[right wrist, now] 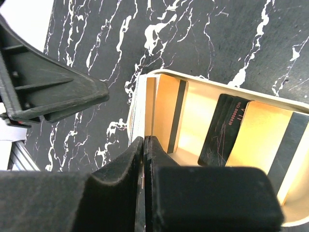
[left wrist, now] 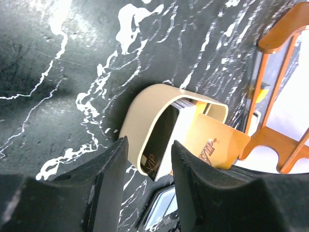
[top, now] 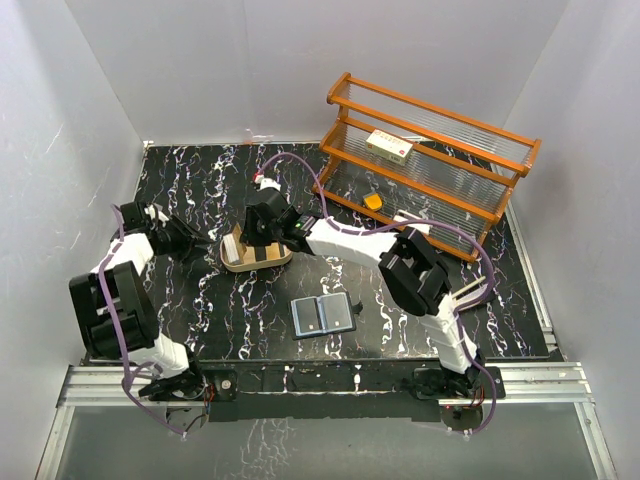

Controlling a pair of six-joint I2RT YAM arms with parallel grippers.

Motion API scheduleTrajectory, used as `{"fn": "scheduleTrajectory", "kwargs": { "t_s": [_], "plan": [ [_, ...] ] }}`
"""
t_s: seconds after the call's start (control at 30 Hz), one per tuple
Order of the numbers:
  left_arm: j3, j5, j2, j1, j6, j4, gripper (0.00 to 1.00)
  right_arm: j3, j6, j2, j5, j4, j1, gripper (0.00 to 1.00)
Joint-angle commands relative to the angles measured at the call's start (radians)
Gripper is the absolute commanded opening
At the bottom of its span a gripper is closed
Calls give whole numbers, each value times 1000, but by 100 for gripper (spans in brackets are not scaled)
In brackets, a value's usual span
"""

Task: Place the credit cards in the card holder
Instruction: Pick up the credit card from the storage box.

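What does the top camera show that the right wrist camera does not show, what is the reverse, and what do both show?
Only the top view: the open card holder lying flat on the table, and the wooden shelf with a white-and-red box.
Only the right wrist view: the digits on the black card, the dark stripe on the gold card, and the right fingers pressed together at one end of the tan tray.
Both: that tray with its cards, on the marbled table.
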Motion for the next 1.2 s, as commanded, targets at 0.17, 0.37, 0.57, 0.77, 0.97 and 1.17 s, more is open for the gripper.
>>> {"fn": "scheduleTrajectory", "kwargs": {
  "t_s": [0.17,0.37,0.57,0.77,0.97,1.17],
  "plan": [
    [27,69,-232,-7,37,-38,46,-90,-54,-193,106,14,7,0],
    [-11,258,-337,-61,4,40,50,-239,-93,-371,70,12,-6,0],
    [-36,421,-401,-158,-63,145,59,-378,-90,-577,39,-9,-22,0],
    [-144,543,-476,-183,-340,444,64,-550,3,-743,-79,132,-26,0],
    [-293,597,-530,-211,-730,890,66,-685,125,-859,-92,305,-27,0],
    [-339,582,-569,-245,-837,994,65,-732,219,-887,-110,408,-26,0]
  ]
}}
